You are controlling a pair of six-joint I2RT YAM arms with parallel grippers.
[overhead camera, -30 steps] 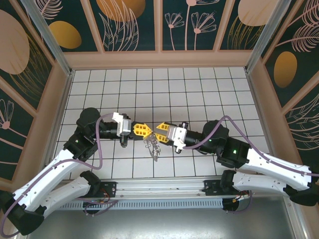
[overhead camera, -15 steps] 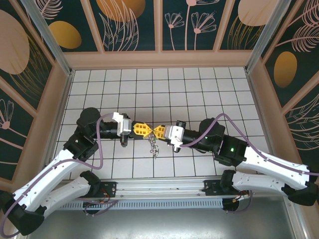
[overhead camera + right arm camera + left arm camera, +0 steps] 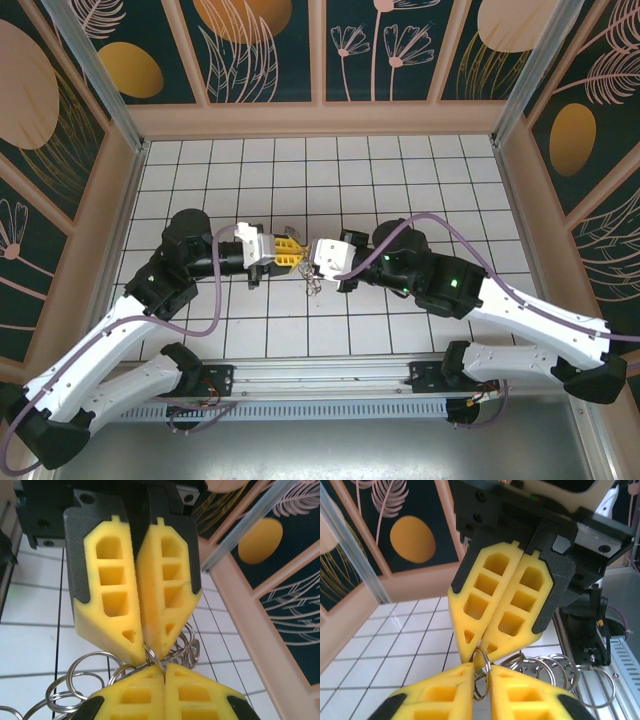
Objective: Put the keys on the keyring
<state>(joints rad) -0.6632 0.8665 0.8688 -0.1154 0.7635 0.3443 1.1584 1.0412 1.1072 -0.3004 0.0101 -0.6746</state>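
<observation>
Pictured: we count 2 robot arms, left arm [image 3: 100,350] & right arm [image 3: 530,315]; 2 grippers, left gripper [image 3: 481,677] & right gripper [image 3: 479,652]; 4 yellow fingers [image 3: 490,595] total. 1 bunch of split rings [image 3: 555,667], approx. 5; overlap hides exact no.

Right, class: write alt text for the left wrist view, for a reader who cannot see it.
Two yellow-fingered grippers meet tip to tip, the left gripper from below and the right gripper from above, the right shut and the left slightly open around one silvery keyring. More linked rings trail to its right.
</observation>
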